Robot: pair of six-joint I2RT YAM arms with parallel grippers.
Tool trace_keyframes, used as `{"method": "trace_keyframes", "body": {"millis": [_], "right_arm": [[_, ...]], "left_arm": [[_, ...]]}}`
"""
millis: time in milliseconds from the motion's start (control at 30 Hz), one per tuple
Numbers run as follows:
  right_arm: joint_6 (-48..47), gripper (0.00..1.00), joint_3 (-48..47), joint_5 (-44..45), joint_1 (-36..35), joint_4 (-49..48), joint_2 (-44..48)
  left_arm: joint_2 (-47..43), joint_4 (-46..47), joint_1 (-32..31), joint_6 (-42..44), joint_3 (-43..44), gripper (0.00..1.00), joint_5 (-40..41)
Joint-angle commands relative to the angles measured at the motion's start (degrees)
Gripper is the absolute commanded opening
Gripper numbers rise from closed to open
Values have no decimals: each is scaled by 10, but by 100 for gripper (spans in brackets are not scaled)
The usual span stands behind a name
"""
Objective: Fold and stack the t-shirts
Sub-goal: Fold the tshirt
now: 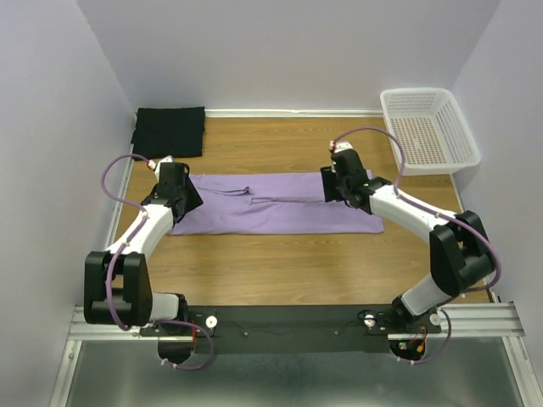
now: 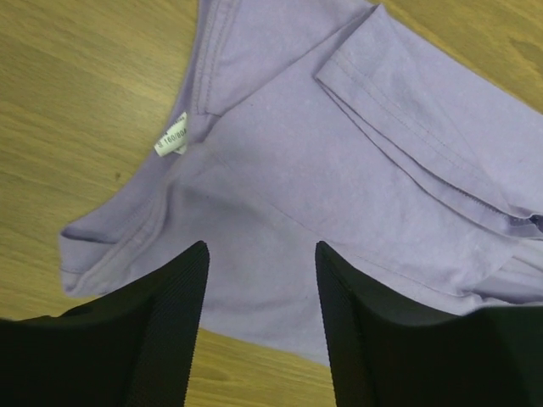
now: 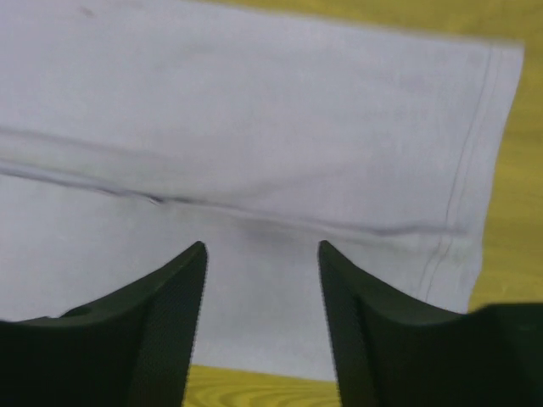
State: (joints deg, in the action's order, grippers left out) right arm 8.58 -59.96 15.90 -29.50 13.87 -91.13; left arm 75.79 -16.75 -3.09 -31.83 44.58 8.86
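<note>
Top view first: the lavender t-shirt (image 1: pixel 271 208) lies folded into a long strip mid-table (image 1: pixel 297 271). My left pincer (image 1: pixel 181 199) is over its left end and my right pincer (image 1: pixel 341 185) over the right end. The black t-shirt (image 1: pixel 170 131) sits folded far left, the white basket (image 1: pixel 416 91) far right.

Left wrist: fingers spread, pinching nothing, with the collar and size tag (image 2: pixel 171 136) just ahead.

Right wrist: spread too, over the hem end.

white neck tag (image 2: pixel 170 136) on lavender t-shirt (image 2: pixel 339 195), small print roughly "160/80"
</note>
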Motion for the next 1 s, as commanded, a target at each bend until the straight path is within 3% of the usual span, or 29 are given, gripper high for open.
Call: {"method": "trace_keyframes", "body": {"millis": [0, 100, 333, 600, 700, 800, 967], "right_arm": [[87, 60, 77, -78, 55, 8, 26], [121, 51, 130, -104, 99, 8, 51], [199, 50, 226, -178, 194, 21, 78], [244, 51, 260, -212, 225, 70, 125], [218, 54, 248, -238, 225, 88, 148], [179, 56, 210, -289, 223, 97, 159], [154, 57, 91, -271, 114, 90, 98]], "left_arm": [[39, -1, 9, -29, 21, 57, -29], [73, -8, 26, -45, 28, 53, -33], [97, 0, 92, -72, 4, 50, -39], [103, 2, 121, -79, -32, 49, -64], [78, -8, 123, -74, -33, 50, -52], [28, -13, 121, -70, -31, 62, -45], [-27, -10, 78, -60, -6, 70, -53]]}}
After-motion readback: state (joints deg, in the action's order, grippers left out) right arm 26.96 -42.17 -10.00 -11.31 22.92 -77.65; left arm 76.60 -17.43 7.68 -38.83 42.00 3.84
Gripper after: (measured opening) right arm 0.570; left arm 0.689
